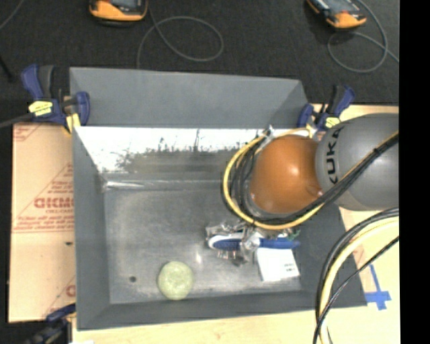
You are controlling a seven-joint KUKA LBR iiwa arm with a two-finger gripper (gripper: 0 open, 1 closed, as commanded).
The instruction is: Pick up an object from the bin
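Pale green speckled ball (176,279), near left. Orange-and-black device (117,8) far left; second orange-and-black device (339,12) far right. Thin cable loop (185,37) between them.

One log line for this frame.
claw low in bin, right of centre | pale green ball lower left, apart from claw

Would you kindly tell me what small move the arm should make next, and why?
Probably a short shift of the gripper toward the view's lower left, nearer the pale green ball. The gripper stands near the middle of the bin, over a blue and white brush, beside a flat white packet. The ball lies apart from them by the near wall, so it looks the easier pick.
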